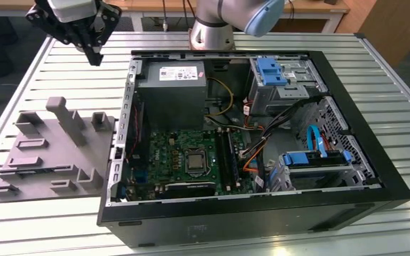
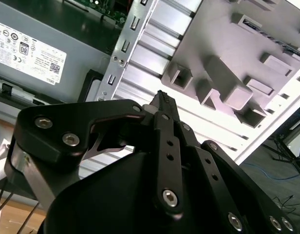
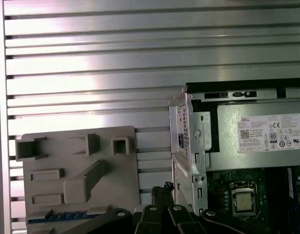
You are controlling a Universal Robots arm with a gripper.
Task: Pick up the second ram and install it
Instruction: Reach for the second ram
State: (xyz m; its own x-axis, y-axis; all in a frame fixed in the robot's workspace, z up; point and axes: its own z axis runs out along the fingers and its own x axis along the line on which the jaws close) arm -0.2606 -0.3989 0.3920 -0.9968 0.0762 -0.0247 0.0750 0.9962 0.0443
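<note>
**Empty gripper (image 1: 95,57) hovers above the table (image 1: 70,80), pickup not begun.**
Its fingers (image 2: 165,122) are pressed together; the second ram (image 3: 62,215) lies in a slot of the grey holder (image 3: 125,190). Grasping it likely needs parted fingers aligned over it.

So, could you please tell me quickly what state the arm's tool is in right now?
Tool: closed, holding nothing; it hangs above the slatted metal table, apart from the grey moulded plastic tray.

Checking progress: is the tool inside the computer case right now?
No, the tool hangs over the slatted table, outside the case.
</note>
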